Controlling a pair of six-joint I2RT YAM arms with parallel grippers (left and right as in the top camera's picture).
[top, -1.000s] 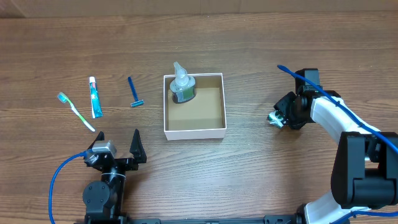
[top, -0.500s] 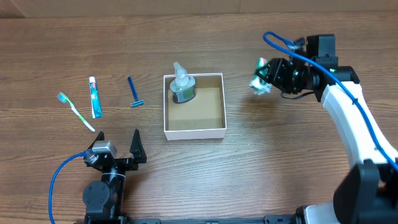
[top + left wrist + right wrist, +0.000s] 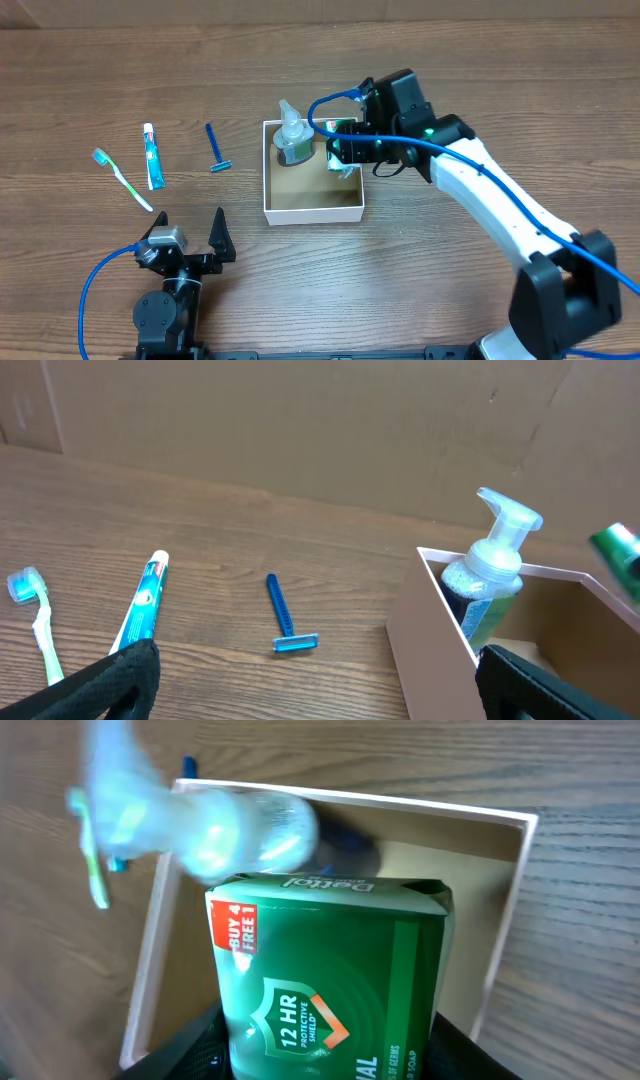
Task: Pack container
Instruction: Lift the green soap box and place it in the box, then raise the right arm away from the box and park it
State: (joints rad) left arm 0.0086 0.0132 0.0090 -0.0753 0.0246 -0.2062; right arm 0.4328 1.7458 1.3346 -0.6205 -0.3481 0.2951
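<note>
The container (image 3: 312, 211) is a shallow square box, white outside and brown inside, at the table's middle. It also shows in the left wrist view (image 3: 430, 630) and the right wrist view (image 3: 505, 910). A pump soap bottle (image 3: 292, 137) stands in its back left corner. My right gripper (image 3: 345, 155) is shut on a green soap pack (image 3: 330, 985) and holds it over the container's right half. My left gripper (image 3: 190, 245) is open and empty near the front left edge. A toothbrush (image 3: 122, 179), toothpaste tube (image 3: 152, 157) and blue razor (image 3: 216, 149) lie left of the container.
A cardboard wall (image 3: 300, 420) stands behind the table. The left arm's blue cable (image 3: 95, 290) loops at the front left.
My right gripper has swung left from the table's right side, carrying the green soap pack, to over the container. The left arm has not moved.
</note>
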